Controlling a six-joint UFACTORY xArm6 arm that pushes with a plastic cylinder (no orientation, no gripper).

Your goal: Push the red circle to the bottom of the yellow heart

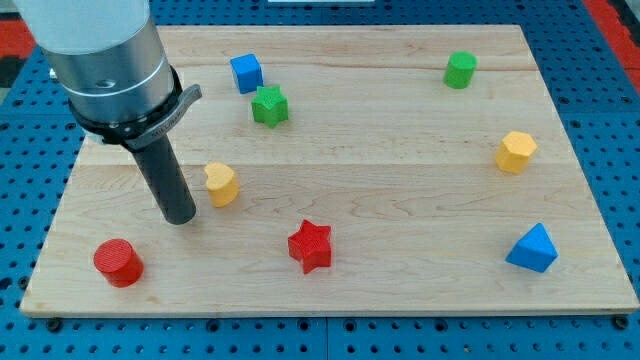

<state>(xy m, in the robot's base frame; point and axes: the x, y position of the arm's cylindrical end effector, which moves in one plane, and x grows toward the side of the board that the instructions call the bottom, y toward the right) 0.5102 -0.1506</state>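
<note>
The red circle (119, 262) lies near the board's bottom left corner. The yellow heart (221, 184) lies up and to the right of it, left of the board's middle. My tip (181, 219) rests on the board just left of and slightly below the yellow heart, a small gap between them. The tip is up and to the right of the red circle, apart from it. The arm's grey body (100, 55) fills the view's top left.
A red star (310, 245) lies right of the red circle. A blue cube (246, 73) and a green star (269, 106) sit near the top. A green cylinder (460, 70), a yellow hexagon (516, 152) and a blue triangle (532, 249) are on the right side.
</note>
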